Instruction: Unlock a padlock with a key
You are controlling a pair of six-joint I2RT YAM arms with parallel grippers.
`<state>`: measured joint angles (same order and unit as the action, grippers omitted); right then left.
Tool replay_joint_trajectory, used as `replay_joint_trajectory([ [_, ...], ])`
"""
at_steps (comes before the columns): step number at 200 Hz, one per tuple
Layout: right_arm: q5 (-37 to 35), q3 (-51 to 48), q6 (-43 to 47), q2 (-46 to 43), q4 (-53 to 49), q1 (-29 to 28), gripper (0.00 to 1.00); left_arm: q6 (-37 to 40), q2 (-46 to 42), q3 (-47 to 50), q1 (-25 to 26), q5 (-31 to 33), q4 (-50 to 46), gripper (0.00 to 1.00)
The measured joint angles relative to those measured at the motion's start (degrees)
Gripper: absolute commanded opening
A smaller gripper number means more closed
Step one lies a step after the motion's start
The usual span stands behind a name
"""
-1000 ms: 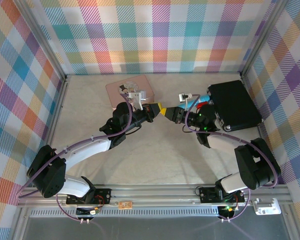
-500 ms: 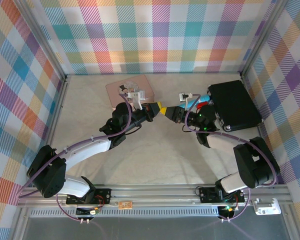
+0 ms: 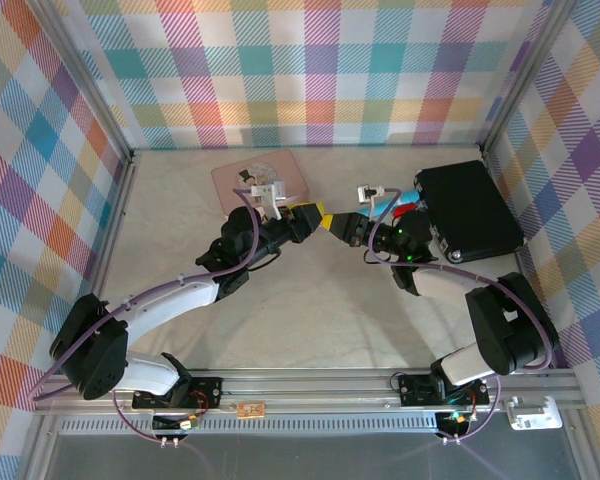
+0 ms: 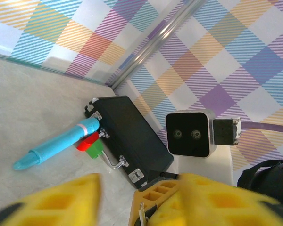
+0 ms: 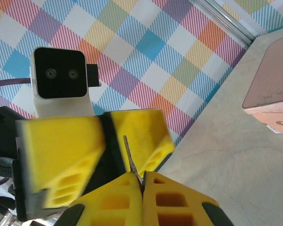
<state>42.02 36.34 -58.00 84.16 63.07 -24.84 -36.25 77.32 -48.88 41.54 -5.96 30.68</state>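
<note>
The key (image 5: 131, 155) is a thin grey metal blade clamped between the fingertips of my right gripper (image 5: 142, 178), which is shut on it. Its free end points up between the two spread yellow fingers (image 5: 140, 134) of my left gripper. In the left wrist view the key (image 4: 142, 215) sticks out beside a yellow finger of the right gripper, between my left gripper's (image 4: 139, 190) parted fingers. From above, the left gripper (image 3: 313, 217) and right gripper (image 3: 340, 225) meet tip to tip above the table's middle. The padlock is beside the black case.
A pink tin (image 3: 262, 181) lies at the back left of the table, just behind the left wrist. A black case (image 3: 469, 209) sits at the back right, with a turquoise pen-like tool (image 4: 61, 143) and the red and green padlock (image 4: 90, 144) beside it.
The left gripper's jaws have gone from shut to open around the key. The right gripper has closed fully on it. Both arms have stayed in nearly the same place.
</note>
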Motion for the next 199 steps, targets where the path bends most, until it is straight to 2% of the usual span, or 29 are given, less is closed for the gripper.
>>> replay_joint_trajectory([
  [35,-0.04,0.2,4.26,-1.84,-8.28,0.17,0.0,-0.17,-4.33,1.2,-4.24,1.01,-5.51,0.73],
  [89,-5.68,4.42,18.97,-7.65,-35.58,0.17,0.0,5.4,-5.42,1.25,-13.4,1.95,-19.54,0.71],
  [115,-11.23,6.91,26.08,-8.63,-49.29,0.17,0.0,9.01,-0.07,0.15,-16.13,1.97,-25.64,0.67],
  [140,-15.19,7.17,30.6,-9.38,-57.64,0.17,0.0,12.17,6.69,-1.57,-16.94,2.03,-29.24,0.65],
  [199,-19.06,7.17,34.77,-11.23,-63.78,0.17,0.0,14.71,21.62,-8.83,-17.38,3.48,-30.42,0.66],
])
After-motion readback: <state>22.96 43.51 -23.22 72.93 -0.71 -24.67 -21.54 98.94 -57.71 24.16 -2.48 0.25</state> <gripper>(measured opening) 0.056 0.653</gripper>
